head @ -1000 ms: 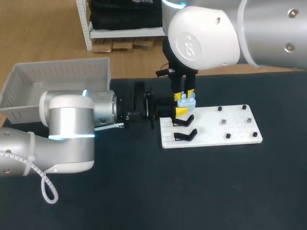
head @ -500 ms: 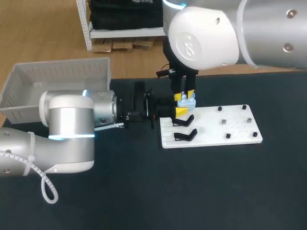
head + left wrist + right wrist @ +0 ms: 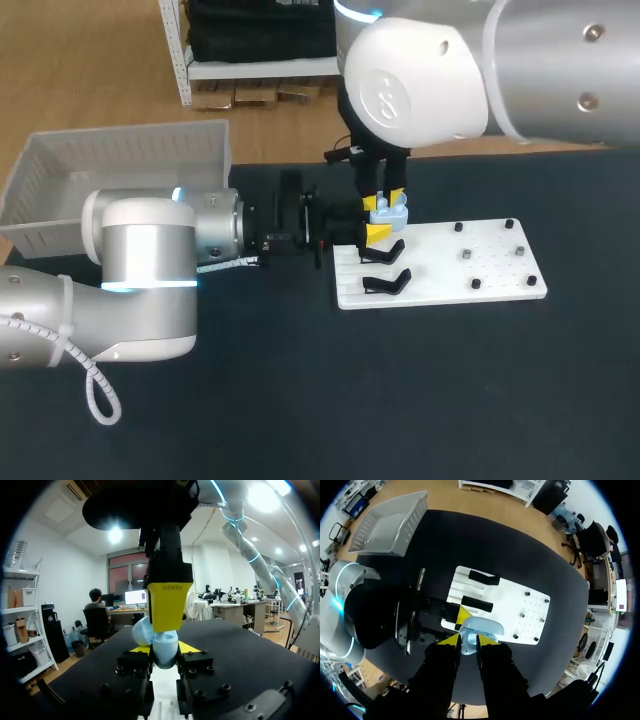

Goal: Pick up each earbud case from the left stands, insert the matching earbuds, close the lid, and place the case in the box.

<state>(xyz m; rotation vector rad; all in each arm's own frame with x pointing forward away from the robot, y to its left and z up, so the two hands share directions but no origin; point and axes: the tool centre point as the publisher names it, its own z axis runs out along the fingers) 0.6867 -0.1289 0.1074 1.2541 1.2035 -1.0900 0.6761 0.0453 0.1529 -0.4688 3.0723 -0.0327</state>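
A light blue earbud case (image 3: pixel 390 212) hangs just above the left end of the white board (image 3: pixel 490 268). My left gripper (image 3: pixel 379 222) comes in level from the left and is shut on the case's body (image 3: pixel 162 649). From above, my right gripper (image 3: pixel 385 197) is shut on an earbud at the open case; its yellow finger (image 3: pixel 167 604) stands over the case in the left wrist view. On the board below are two black stands (image 3: pixel 385 251), both bare. Small dark pegs (image 3: pixel 466 254) sit on the board's right half.
A white slatted box (image 3: pixel 120 165) stands at the table's far left, behind my left arm. The white board (image 3: pixel 512 605) lies under both grippers. Dark table surface stretches in front of the board and to its right.
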